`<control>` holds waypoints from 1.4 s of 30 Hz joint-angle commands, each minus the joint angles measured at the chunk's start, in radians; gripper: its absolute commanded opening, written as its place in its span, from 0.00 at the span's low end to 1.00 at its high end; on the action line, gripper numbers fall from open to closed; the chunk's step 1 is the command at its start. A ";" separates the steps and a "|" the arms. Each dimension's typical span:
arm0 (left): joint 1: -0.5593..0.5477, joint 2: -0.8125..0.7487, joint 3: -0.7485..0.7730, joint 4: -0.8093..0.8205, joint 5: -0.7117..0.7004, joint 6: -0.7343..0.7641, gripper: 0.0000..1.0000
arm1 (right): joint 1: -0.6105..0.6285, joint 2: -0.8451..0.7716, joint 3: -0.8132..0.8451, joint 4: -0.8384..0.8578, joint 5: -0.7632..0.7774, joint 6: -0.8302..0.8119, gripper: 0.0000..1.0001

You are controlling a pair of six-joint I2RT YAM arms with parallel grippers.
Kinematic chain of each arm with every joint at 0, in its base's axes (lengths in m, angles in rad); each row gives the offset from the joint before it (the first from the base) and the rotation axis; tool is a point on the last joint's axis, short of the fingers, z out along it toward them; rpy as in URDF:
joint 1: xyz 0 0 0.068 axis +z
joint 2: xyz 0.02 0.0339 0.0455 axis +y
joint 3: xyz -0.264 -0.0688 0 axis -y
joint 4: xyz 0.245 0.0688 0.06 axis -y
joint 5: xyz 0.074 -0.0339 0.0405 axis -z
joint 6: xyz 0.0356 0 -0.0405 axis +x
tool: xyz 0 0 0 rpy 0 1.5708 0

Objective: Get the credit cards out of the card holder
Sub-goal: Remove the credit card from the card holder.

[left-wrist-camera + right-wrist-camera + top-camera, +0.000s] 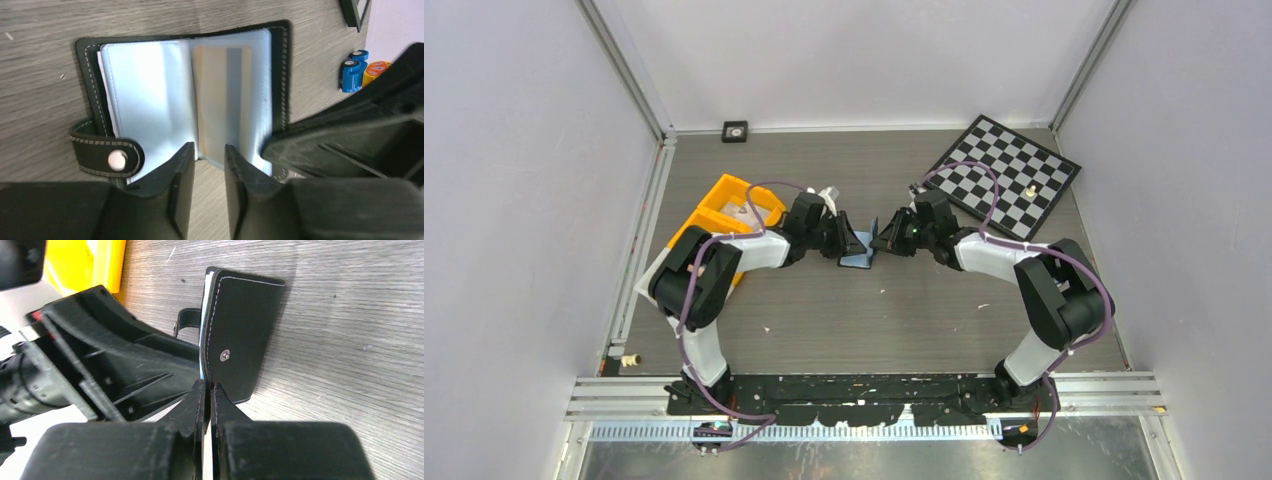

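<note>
The left pincer (842, 240) and right pincer (890, 238) meet nose to nose at mid-bench (874, 330) over the holder (858, 260), which lies between the orange bin (724, 210) and the chessboard (1009, 175). From this height their fingers cannot be read. The left wrist view shows the holder spread open on the bench, with its pale-blue sleeves (145, 95) fanned out and its snap strap (107, 156) trailing at the near left corner. A tan card (220, 100) sits inside the right-hand sleeve, and no card is out yet. The left pincer's fingers (182, 172) stand apart with the sleeve's near edge just at the mouth of the gap, nothing pinched. In the right wrist view the right pincer's fingers (197, 400) are together, clamped on the near edge of the holder's black cover, which stands lifted off the bench. The left pincer's dark body lies just beyond it. The step in hand looks like the first pull. It should go best if the right pincer pins the cover steady while the left one closes on the card itself, not on the slick sleeve plastic. It should then draw straight along the pocket's opening. Which edge of the sleeve is open cannot be told from here. Pinching the sleeve along with the card would likely drag the whole holder.
</note>
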 commanded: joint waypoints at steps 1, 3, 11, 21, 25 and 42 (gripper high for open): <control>0.003 -0.143 -0.048 0.039 -0.087 0.020 0.36 | 0.006 0.007 0.033 0.000 0.016 -0.028 0.01; 0.003 -0.160 -0.065 0.055 -0.110 0.022 0.42 | 0.006 0.004 0.039 -0.014 0.025 -0.037 0.01; 0.003 -0.153 -0.099 0.169 -0.051 0.002 0.52 | 0.008 0.011 0.045 -0.014 0.011 -0.035 0.01; 0.005 -0.090 0.006 -0.032 -0.083 0.056 0.44 | 0.010 0.004 0.046 -0.021 0.017 -0.036 0.01; 0.022 -0.062 0.014 -0.019 -0.055 0.041 0.37 | 0.010 -0.010 0.043 -0.043 0.066 -0.039 0.00; 0.045 -0.049 -0.011 0.076 0.020 0.006 0.02 | -0.061 -0.142 -0.084 0.037 0.121 0.016 0.65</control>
